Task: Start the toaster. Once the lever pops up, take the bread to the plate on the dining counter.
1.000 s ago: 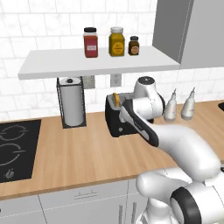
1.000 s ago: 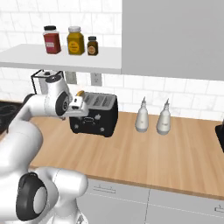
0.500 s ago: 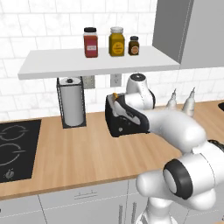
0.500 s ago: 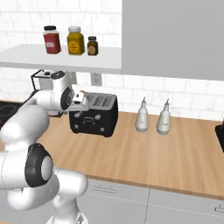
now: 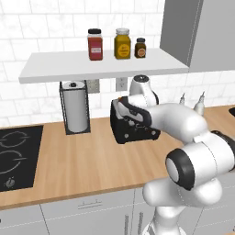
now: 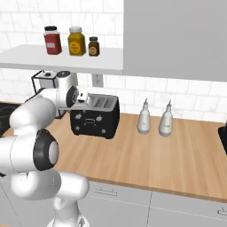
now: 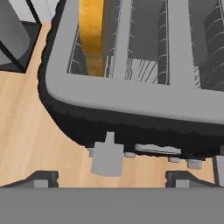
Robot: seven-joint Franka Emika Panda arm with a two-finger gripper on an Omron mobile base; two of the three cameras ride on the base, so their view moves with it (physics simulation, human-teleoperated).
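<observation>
The black toaster [image 5: 134, 131] [image 6: 95, 119] stands on the wood worktop by the tiled wall. My gripper [image 5: 124, 108] [image 6: 80, 101] hovers open over its left end, touching nothing. In the hand view I look down on the toaster [image 7: 131, 109]. The bread [image 7: 92, 35], an orange-crusted slice, stands in the left slot, and the right slot holds nothing. The grey lever [image 7: 107, 157] sticks out of the toaster's near face, just above the gap between my fingertips [image 7: 41, 179]. The plate and the dining counter are out of view.
A paper towel holder [image 5: 75, 108] stands left of the toaster, with a black cooktop [image 5: 13, 156] further left. Two white bottles [image 6: 144, 117] [image 6: 166, 120] stand to its right. Above it hangs a shelf [image 5: 101, 66] with three jars, beside a grey wall cabinet [image 5: 197, 32].
The arm has swung round and brought the hand closer over the toaster's lever end. The jaws stay wide. The toaster and bread have not moved.
</observation>
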